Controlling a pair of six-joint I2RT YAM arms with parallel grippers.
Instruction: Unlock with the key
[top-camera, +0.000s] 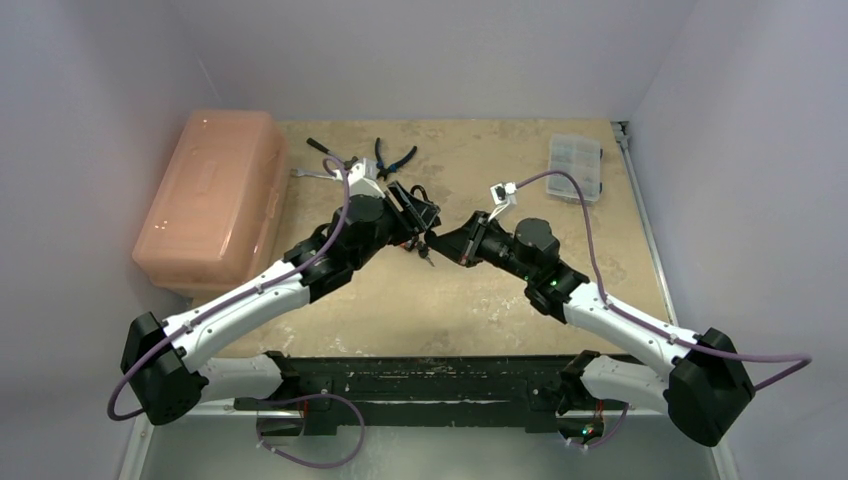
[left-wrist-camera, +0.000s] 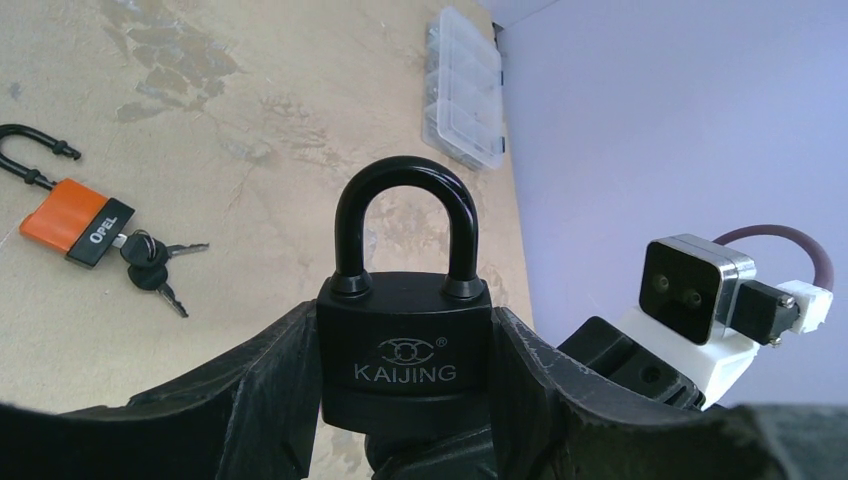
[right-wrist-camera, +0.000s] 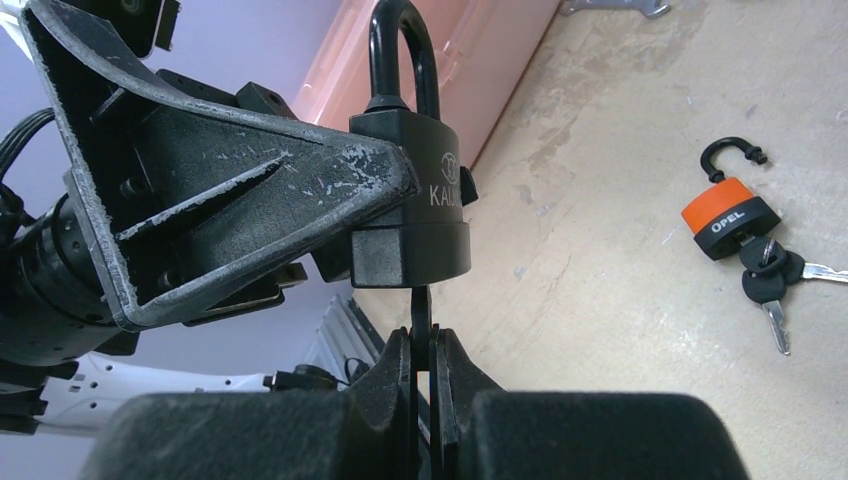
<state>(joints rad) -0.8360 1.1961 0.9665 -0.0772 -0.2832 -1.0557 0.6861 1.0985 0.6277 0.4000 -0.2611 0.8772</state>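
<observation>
A black KAIJING padlock (left-wrist-camera: 405, 350) stands upright between the fingers of my left gripper (left-wrist-camera: 405, 330), which is shut on its body. Both legs of its shackle (left-wrist-camera: 404, 178) sit in the body. In the right wrist view the padlock (right-wrist-camera: 415, 200) hangs above my right gripper (right-wrist-camera: 423, 345). That gripper is shut on the black head of a key (right-wrist-camera: 421, 310) whose blade goes up into the bottom of the lock. From above, the two grippers meet over the middle of the table, left (top-camera: 415, 215) and right (top-camera: 452, 243).
An orange OPEL padlock (left-wrist-camera: 78, 222) lies on the table with its shackle open and a bunch of keys (left-wrist-camera: 150, 262) in it. A pink plastic box (top-camera: 210, 200) stands at the left, pliers (top-camera: 393, 160) at the back, a clear organiser case (top-camera: 575, 165) at the back right.
</observation>
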